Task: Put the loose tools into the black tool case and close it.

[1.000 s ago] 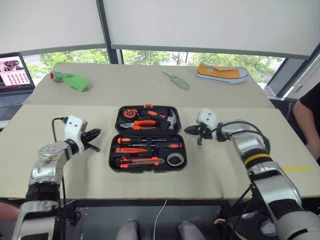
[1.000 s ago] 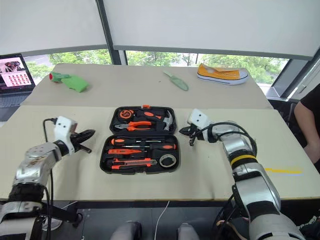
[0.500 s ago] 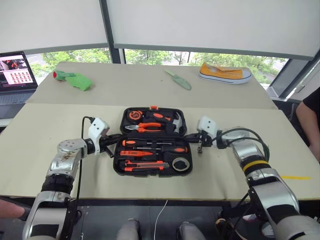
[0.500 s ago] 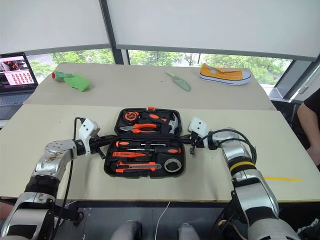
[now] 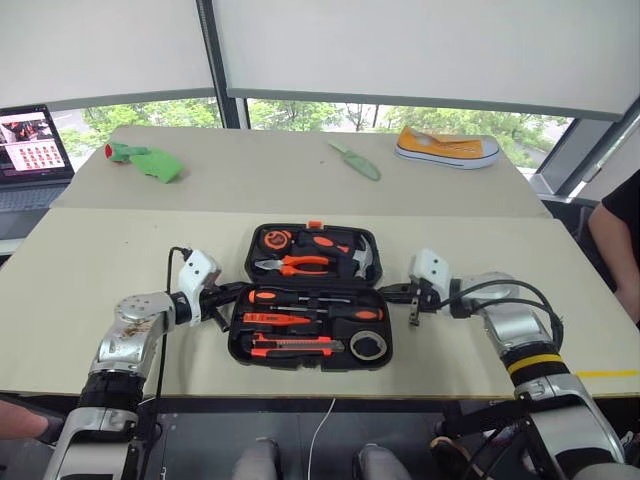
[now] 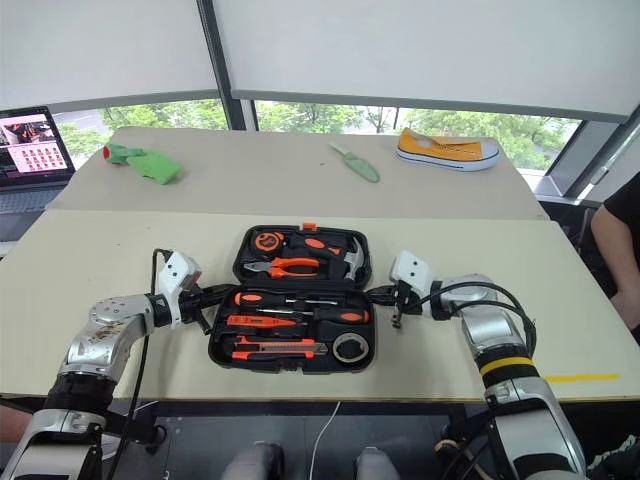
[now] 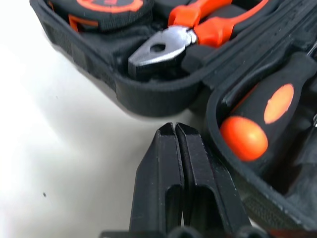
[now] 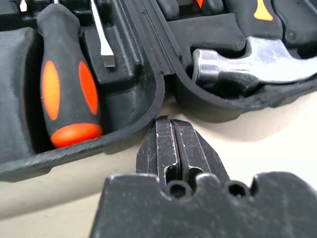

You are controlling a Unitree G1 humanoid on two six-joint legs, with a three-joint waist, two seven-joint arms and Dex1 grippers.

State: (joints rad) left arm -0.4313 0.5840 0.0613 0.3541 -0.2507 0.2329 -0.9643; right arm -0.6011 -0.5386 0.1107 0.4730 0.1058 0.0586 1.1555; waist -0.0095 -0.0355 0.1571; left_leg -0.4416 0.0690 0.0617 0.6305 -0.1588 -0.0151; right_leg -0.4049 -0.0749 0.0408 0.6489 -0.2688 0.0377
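Two beige tables [image 5: 120,300] butted end to end under windows with lowered white blinds; greenery outside; the black tool case [image 5: 312,296] lies open on the near table, directly between the two grippers, lid half on the far side, base half nearer the robot.

Left gripper [image 5: 238,290]: fingers [image 7: 171,168] pressed together, holding nothing; tip at the case's left edge, level with the hinge seam between the halves; whether it touches the plastic cannot be told. Just past its tip in the left wrist view: the plier jaws [image 7: 158,48] in the lid half, and the rounded orange butt of a screwdriver [image 7: 257,126] in the base half.

Right gripper [image 5: 388,293]: fingers [image 8: 173,146] likewise pressed together, empty; tip at the case's right edge by the same seam, apparently against the rim. Beyond it in the right wrist view: the hammer head [image 8: 247,63] in the lid half; a second screwdriver handle [image 8: 67,96] seated in the base half.

Between the grippers, base half contents: both screwdrivers, the slim orange tester [image 5: 272,319], the utility knife [image 5: 295,346], the grey roll [image 5: 368,345] in the corner nearest the right gripper; all seated in slots.

Well beyond both grippers on the far table: yellow shoe [image 5: 446,147], green trowel [image 5: 352,159], green cloth item [image 5: 143,160]; laptop [image 5: 30,160] far off to the left gripper's side; a person's arm [image 5: 615,240] at the edge, out past the right gripper.
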